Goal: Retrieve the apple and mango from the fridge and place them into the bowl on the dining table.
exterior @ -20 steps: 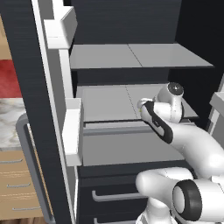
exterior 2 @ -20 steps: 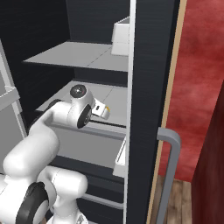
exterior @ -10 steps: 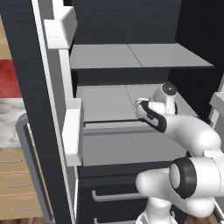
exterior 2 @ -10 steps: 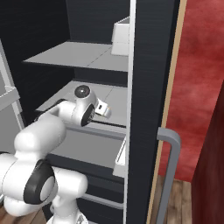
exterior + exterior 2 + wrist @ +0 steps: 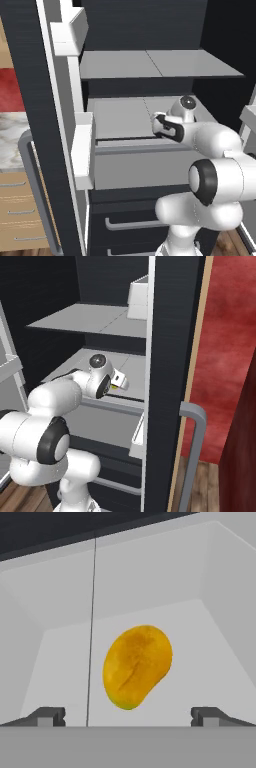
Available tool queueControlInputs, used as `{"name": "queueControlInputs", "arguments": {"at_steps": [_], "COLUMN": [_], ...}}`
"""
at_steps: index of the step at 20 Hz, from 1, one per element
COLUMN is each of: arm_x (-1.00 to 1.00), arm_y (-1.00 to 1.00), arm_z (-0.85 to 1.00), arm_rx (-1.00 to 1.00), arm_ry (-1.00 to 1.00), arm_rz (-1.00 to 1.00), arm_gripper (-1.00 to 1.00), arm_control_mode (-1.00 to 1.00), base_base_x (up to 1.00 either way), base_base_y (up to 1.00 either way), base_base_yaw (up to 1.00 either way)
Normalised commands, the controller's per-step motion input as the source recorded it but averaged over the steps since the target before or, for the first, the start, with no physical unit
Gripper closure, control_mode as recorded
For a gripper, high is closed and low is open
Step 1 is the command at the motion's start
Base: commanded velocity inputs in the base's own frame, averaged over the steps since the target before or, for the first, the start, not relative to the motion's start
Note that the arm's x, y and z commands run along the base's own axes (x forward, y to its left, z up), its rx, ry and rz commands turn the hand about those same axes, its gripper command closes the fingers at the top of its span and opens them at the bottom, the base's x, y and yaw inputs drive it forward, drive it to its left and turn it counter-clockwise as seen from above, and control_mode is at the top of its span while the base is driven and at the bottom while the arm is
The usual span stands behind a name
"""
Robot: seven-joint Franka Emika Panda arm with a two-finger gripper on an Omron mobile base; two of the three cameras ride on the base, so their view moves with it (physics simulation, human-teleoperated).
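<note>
Reaching into the open fridge (image 5: 150, 30), gripper (image 5: 128, 716) spread wide and holding nothing.

Fingertips (image 5: 47, 716) set far apart at the bottom of the hand view, flanking the mango (image 5: 137, 665) without touching it. Mango lying just ahead, yellow-orange with a greenish lower end, resting on the clear middle shelf above a pale grey bin (image 5: 220, 607) with sloped walls. Hand (image 5: 167, 127) poised over the middle shelf (image 5: 120, 112) in the left base view, just below the upper shelf (image 5: 160, 62). Door (image 5: 172, 356) standing open at the right of the right base view, grey bar handle (image 5: 192, 446) on its outer side. Lower drawers (image 5: 125, 225) shut beneath the arm.
</note>
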Motion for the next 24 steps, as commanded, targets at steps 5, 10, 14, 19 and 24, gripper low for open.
{"name": "queueControlInputs", "arguments": {"at_steps": [5, 10, 14, 19, 24], "arm_x": [0.32, 0.20, 0.16, 0.20, 0.18], "arm_y": [-0.09, -0.07, -0.02, 0.00, 0.00], "arm_z": [-0.08, -0.16, -0.25, -0.25, -0.28], "arm_rx": [0.00, 0.00, 0.00, 0.00, 0.00], "arm_ry": [0.00, 0.00, 0.00, 0.00, 0.00], "arm_rz": [0.00, 0.00, 0.00, -0.01, -0.01], "arm_gripper": [-1.00, -1.00, -1.00, -1.00, -1.00], "arm_control_mode": [-1.00, -1.00, -1.00, -1.00, -1.00], "base_base_x": [0.00, 0.00, 0.00, 0.00, 0.00], "base_base_y": [0.00, 0.00, 0.00, 0.00, 0.00], "base_base_yaw": [0.00, 0.00, 0.00, 0.00, 0.00]}}
